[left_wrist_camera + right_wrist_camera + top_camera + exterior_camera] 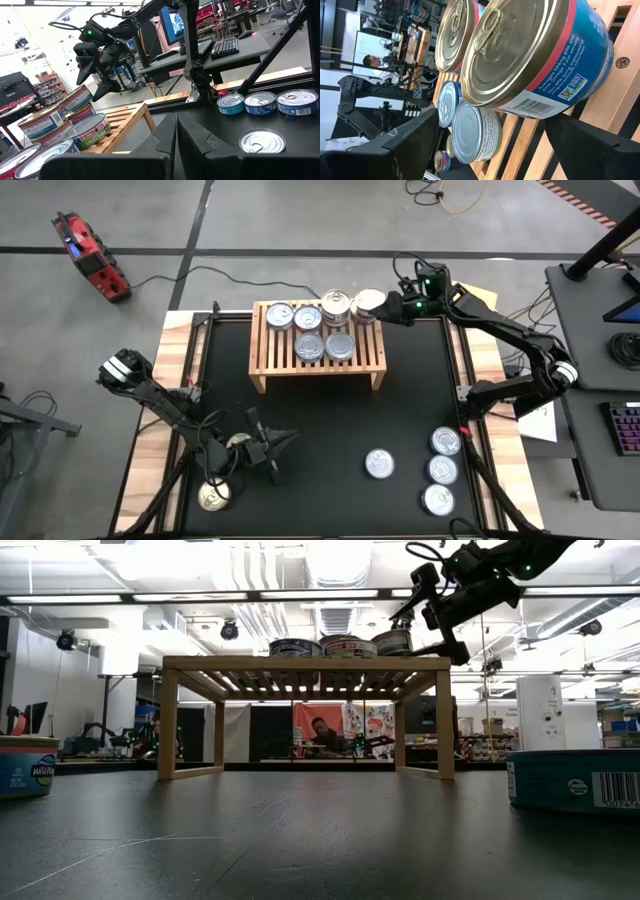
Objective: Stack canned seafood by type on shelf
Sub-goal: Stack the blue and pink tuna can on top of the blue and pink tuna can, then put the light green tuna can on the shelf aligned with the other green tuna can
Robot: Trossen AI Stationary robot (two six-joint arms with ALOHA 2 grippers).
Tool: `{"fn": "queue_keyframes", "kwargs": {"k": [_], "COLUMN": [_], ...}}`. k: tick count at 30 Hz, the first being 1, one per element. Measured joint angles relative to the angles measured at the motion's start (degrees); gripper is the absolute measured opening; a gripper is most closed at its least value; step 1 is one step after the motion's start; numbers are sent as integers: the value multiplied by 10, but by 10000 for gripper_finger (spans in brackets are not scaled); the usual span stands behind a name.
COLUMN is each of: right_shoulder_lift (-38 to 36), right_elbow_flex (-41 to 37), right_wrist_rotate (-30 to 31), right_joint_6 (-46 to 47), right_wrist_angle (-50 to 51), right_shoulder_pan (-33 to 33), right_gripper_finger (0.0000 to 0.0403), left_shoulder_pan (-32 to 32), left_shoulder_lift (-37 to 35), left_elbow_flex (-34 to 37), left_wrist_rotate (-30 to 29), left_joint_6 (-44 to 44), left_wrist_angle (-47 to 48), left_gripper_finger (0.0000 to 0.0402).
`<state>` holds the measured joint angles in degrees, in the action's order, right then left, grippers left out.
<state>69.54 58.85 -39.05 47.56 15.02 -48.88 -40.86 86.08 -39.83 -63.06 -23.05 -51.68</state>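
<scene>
Now releasing a tin (368, 302) on the shelf (262, 370), right gripper (388, 308) jaws wide open; next, fetching another from the tabletop (330, 430).

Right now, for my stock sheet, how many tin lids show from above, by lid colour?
Silver-lidded round metal tins: 8
Gold-lidded round metal tins: 4
Total: 12 lids showing; any tins stacked underneath are hidden.

Glossy metal tins (338, 307) on pale slatted-wood shelf (318, 368).
</scene>
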Motion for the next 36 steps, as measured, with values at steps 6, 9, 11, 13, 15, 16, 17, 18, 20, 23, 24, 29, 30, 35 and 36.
{"fn": "queue_keyframes", "kwargs": {"k": [6,9,11,13,15,16,17,18,20,23,24,29,30,35,36], "right_shoulder_lift": [0,0,0,0,0,0,0,0,0,-1,-2,-50,-69,-200,-232], "right_elbow_flex": [0,0,0,0,0,0,0,0,0,0,0,-1,0,-19,-35], "right_wrist_rotate": [0,-8,-18,-19,-19,-19,-19,-19,-19,-37,-55,-126,-121,1,48], "right_joint_6": [5,12,15,15,15,15,15,15,15,19,21,7,-18,-260,-284], "right_wrist_angle": [0,-4,-7,-7,-7,-8,-9,-8,-8,-9,-9,12,28,194,212], "right_shoulder_pan": [0,0,0,0,0,0,0,0,0,0,0,8,17,106,139], "right_gripper_finger": [343,339,338,339,342,343,345,345,345,341,339,334,333,339,341], "left_shoulder_pan": [0,0,0,0,0,0,0,0,0,0,0,-1,-1,-1,-1], "left_shoulder_lift": [0,0,0,0,0,0,0,0,0,0,0,0,0,0,0], "left_elbow_flex": [0,0,0,0,0,0,0,0,0,0,0,0,0,0,0], "left_wrist_rotate": [0,0,0,0,0,0,0,0,0,0,0,0,0,0,0], "left_joint_6": [2,2,2,2,2,2,2,2,2,2,2,15,20,57,65], "left_wrist_angle": [0,0,0,0,0,0,0,0,0,0,-1,-1,-1,11,14], "left_gripper_finger": [1,1,1,1,1,1,1,1,1,1,1,1,1,1,1]}}
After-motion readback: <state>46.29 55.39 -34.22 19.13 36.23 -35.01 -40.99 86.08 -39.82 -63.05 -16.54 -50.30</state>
